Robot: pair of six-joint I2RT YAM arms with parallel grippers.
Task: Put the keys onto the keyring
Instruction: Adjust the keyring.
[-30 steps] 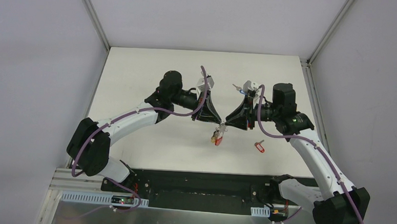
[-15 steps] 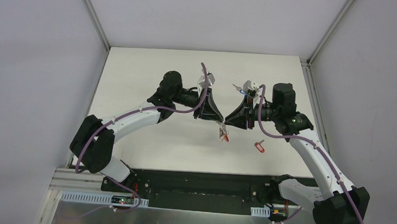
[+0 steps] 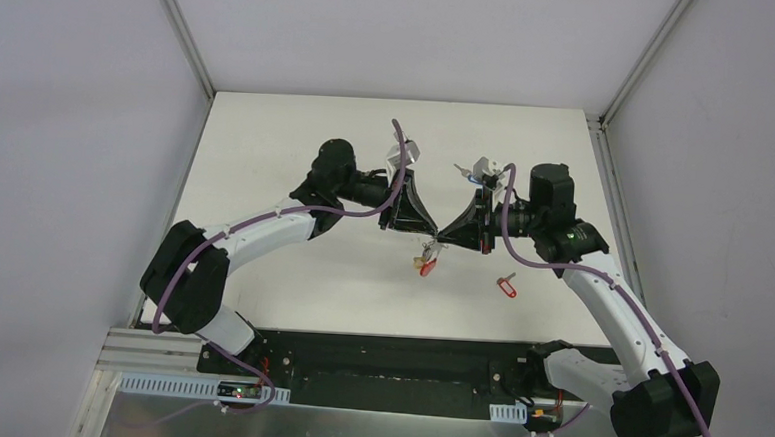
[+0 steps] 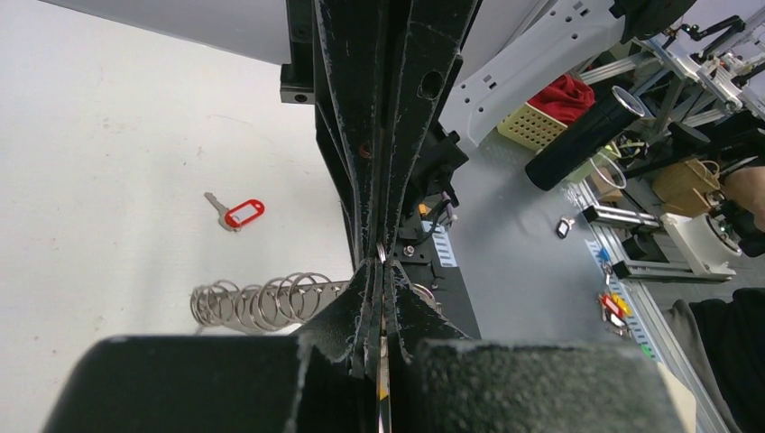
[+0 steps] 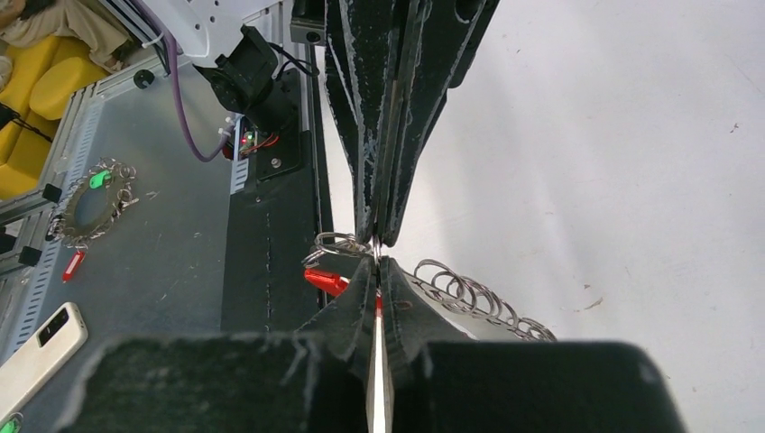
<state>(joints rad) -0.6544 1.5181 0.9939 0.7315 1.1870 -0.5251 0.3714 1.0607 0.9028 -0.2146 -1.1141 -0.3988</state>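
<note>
The right gripper (image 3: 441, 238) has pinched shut — now it and the left gripper (image 3: 429, 237) both clench the keyring (image 3: 424, 266), tip to tip — one key (image 3: 506, 285) lies right.

This is a robotics lab, by every sign. Two robot arms, the left arm (image 3: 253, 233) and the right arm (image 3: 627, 309), are bolted to a black base plate (image 3: 386, 364) at the near edge of a white surface (image 3: 297, 154). Plain pale panels (image 3: 69, 112) on aluminium posts (image 3: 181, 29) box it in. Purple cables (image 3: 338, 219) trail along the arms, and slotted cable ducts (image 3: 169, 385) cross a bare metal bench (image 3: 402, 435). Beyond the cell, the left wrist view shows aluminium-frame rigs (image 4: 695, 54), a yellow basket (image 4: 532, 126) beside red cloth (image 4: 564, 95), and a black cylinder (image 4: 582, 140) (a person in dark clothing (image 4: 722, 352) is at the picture's edge). A phone (image 5: 41, 347) lies on the bench.
</note>
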